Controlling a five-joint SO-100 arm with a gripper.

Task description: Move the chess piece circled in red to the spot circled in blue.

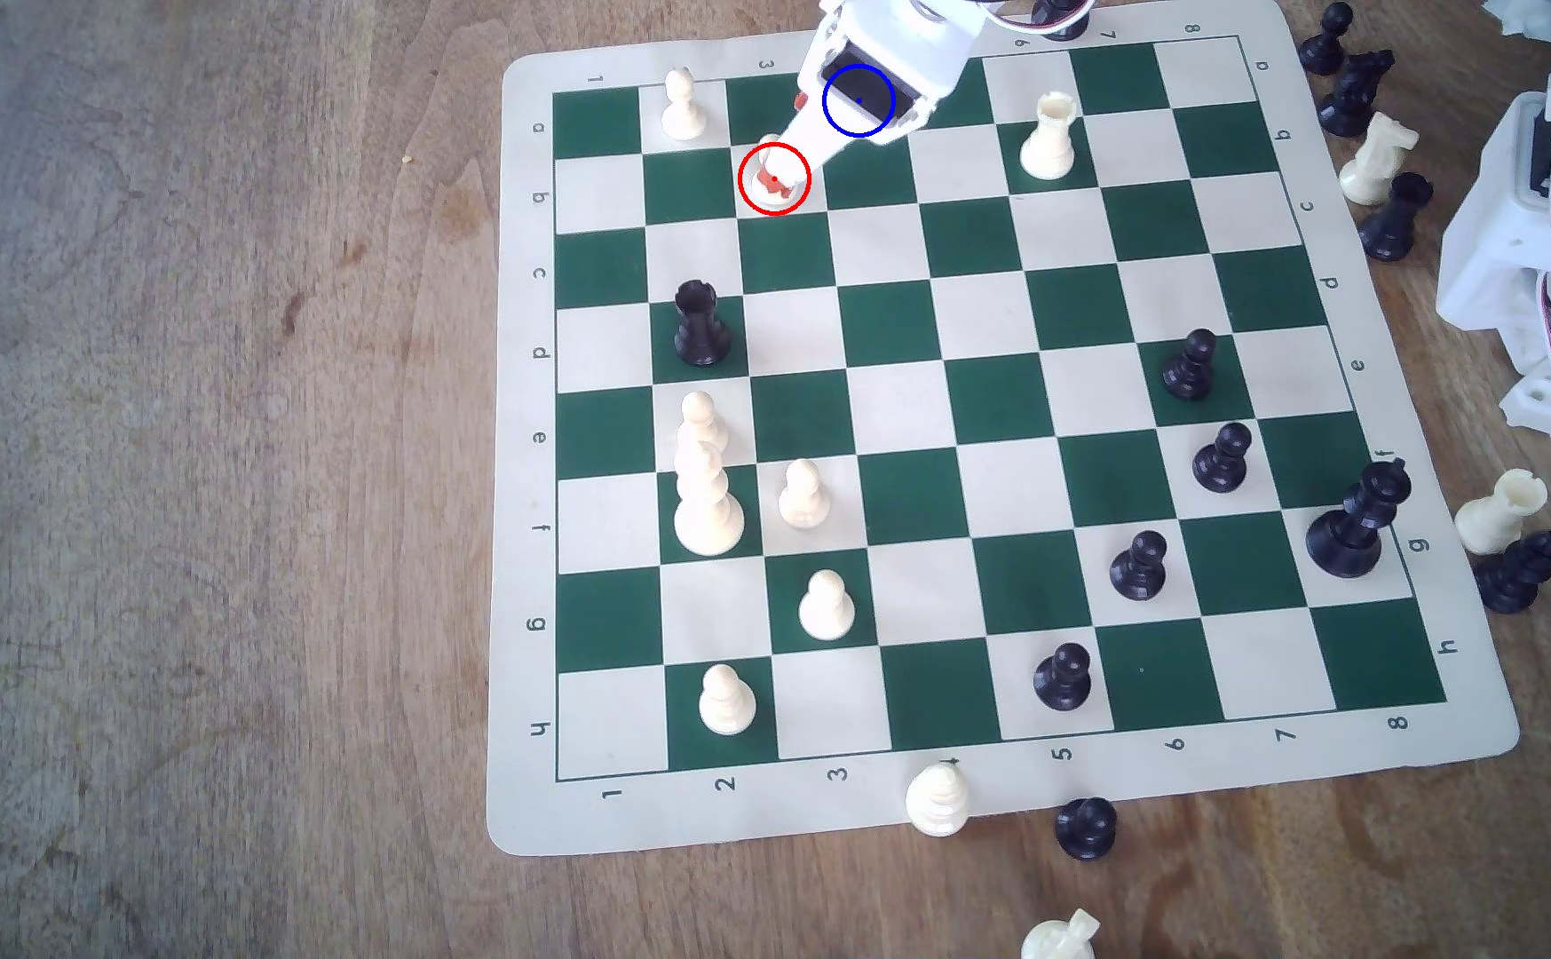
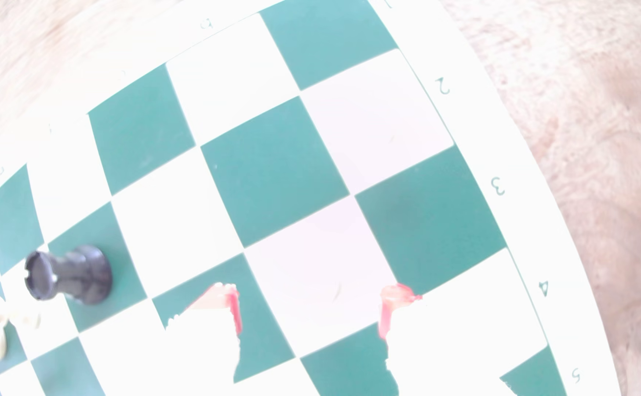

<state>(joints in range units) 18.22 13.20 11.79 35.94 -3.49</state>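
The chess piece [image 1: 764,192] stands on the red-circled cream square near the board's far edge. Only a bit of its cream body shows under my white gripper [image 1: 776,180], which reaches down onto it from the far side. In the wrist view my gripper [image 2: 313,304] is open. Its red-padded fingertips [image 2: 233,304] stand wide apart over a washed-out cream square, where the pawn cannot be made out. The blue circle [image 1: 825,101] of the spot is drawn over my gripper's body one square to the exterior view's right and farther back. The square beneath it is hidden.
A white pawn [image 1: 684,106] stands one column to the exterior view's left. A white rook [image 1: 1048,138] is three columns to the right. A black rook [image 1: 700,323] [image 2: 69,276] stands nearer the camera. The arm's white base [image 1: 1546,230] and captured pieces line the board's right side.
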